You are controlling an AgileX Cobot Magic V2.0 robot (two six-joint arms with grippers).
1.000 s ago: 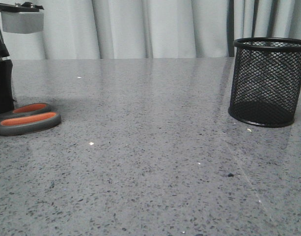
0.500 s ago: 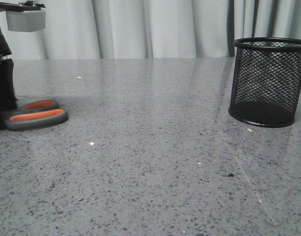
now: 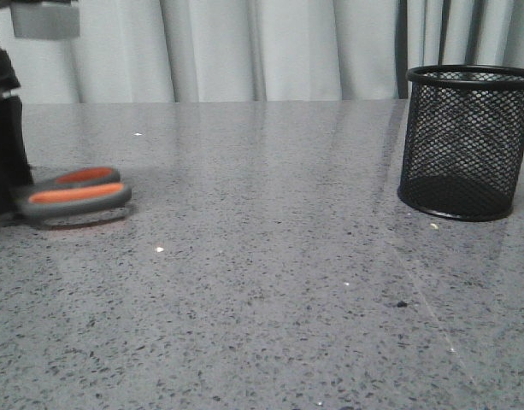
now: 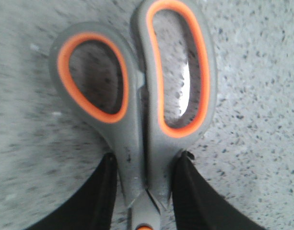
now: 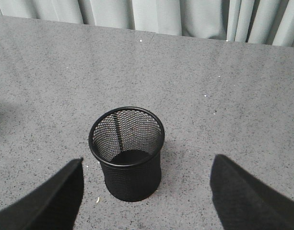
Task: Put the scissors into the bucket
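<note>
The scissors point(image 3: 73, 194) have grey handles with orange lining and hang just above the table at the far left of the front view. My left gripper point(image 4: 146, 160) is shut on the scissors point(image 4: 137, 100) at the neck below the handles; the blades are hidden. The gripper's black body point(image 3: 3, 162) shows at the left edge. The bucket point(image 3: 465, 142), a black wire-mesh cup, stands upright and empty at the right. My right gripper point(image 5: 147, 165) is open and empty, above and in front of the bucket point(image 5: 127, 151).
A grey speckled table point(image 3: 270, 256) runs under everything. Pale curtains point(image 3: 262, 47) hang behind its far edge. A few small crumbs lie on the surface near the bucket.
The scissors have lifted off the table and moved a little to the right in my left gripper. The bucket has not moved.
</note>
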